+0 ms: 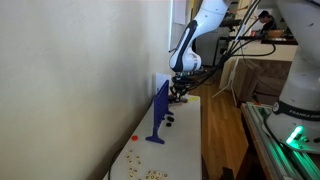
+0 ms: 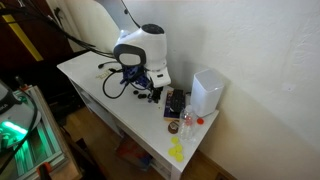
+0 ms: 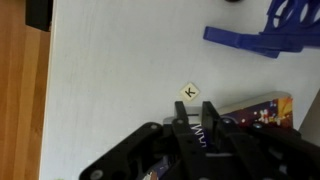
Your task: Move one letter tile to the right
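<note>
Letter tile (image 3: pixel 190 92) on the desk (image 3: pixel 110 80) reads "K"; print on the colourful box (image 3: pixel 262 112) too blurred to read

Both exterior views share the table (image 1: pixel 185 140) (image 2: pixel 85 68); wrist view looks down.

Table (image 2: pixel 85 68): white, is standing with one long edge against the wall.
Letter tile (image 3: pixel 190 92): is lying flat, K up, in from the open edge.
Blue rack (image 1: pixel 158 115): is standing along the wall edge.
Printed box (image 3: pixel 255 110): is lying just beside the tile.
Small tiles (image 1: pixel 150 173): are lying scattered at one end.
</note>
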Tool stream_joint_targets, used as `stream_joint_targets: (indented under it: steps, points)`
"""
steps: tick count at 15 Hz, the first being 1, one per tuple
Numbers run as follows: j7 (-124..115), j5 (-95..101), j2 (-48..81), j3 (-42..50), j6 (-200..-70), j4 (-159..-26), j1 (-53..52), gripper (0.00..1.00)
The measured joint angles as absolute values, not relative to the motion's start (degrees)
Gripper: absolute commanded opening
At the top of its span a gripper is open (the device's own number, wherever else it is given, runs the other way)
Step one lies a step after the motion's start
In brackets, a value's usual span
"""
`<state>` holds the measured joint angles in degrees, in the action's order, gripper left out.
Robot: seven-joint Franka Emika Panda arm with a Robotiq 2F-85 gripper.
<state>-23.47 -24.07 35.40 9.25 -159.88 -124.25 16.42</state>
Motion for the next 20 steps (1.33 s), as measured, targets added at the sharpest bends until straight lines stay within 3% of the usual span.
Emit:
stream_joint_targets:
  steps: [10, 11, 13, 14, 20]
  points:
    - [-7.0, -23.97, 39.13, 3.89, -159.53, -121.01, 23.36, 0.05]
    - [-5.34, -23.97, 39.13, 3.49, -159.53, -121.02, 23.7, 0.22]
    - [-4.18, -23.97, 39.12, 2.99, -159.63, -121.02, 23.93, 0.22]
    - [-4.04, -23.97, 39.12, 2.9, -159.63, -121.02, 23.93, 0.05]
    - [-3.3, -23.63, 39.15, 3.01, -159.82, -121.08, 23.26, 0.05]
